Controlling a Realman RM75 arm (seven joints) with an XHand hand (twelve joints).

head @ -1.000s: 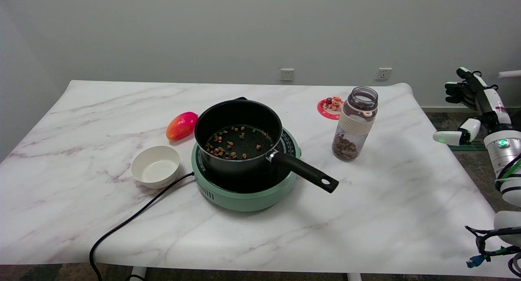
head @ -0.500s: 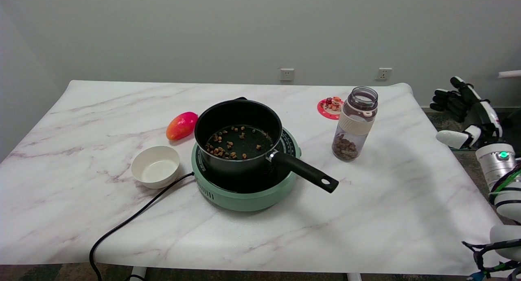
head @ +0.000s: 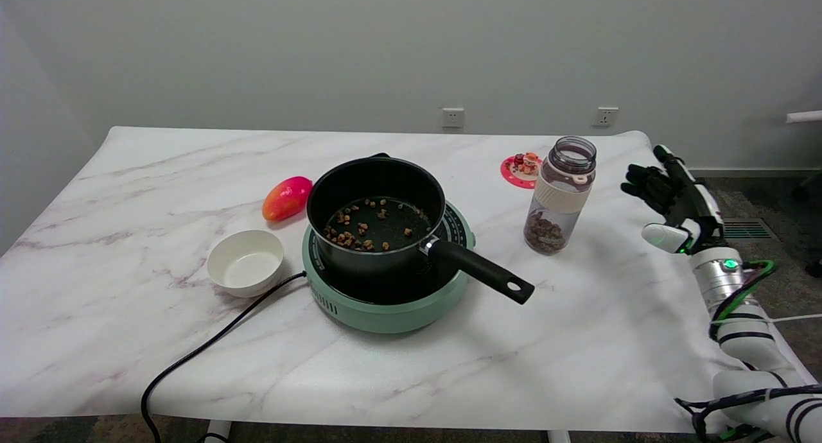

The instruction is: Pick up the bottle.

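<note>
I am in the approach step: my right hand [head: 671,196] hovers above the right edge of the white marble-patterned surface [head: 578,340], to the right of the clear plastic bottle with a cream band and an open mouth [head: 560,196], apart from it and holding nothing. Its black fingers [head: 642,181] are spread and point toward the bottle, with the white thumb lower, so I read the hand as open and roughly set for a side grasp. The bottle stands upright on the surface with brown pellets filling its lower part; nothing touches it. Left of the bottle sits the black saucepan [head: 376,215] on a mint-green round hotplate [head: 385,308], the pan's black handle [head: 481,273] pointing toward the bottle's near-left side but well short of its base. Just behind and left of the bottle lies a small red coaster with little figures [head: 521,168]. I judge the next move calls for carrying the hand left until the bottle's body lies between thumb and fingers, at about the cream band or just below, then closing firmly. The bottle is tall and open-topped, so a nudge from the fingertips could tip it and spill the pellets.
</note>
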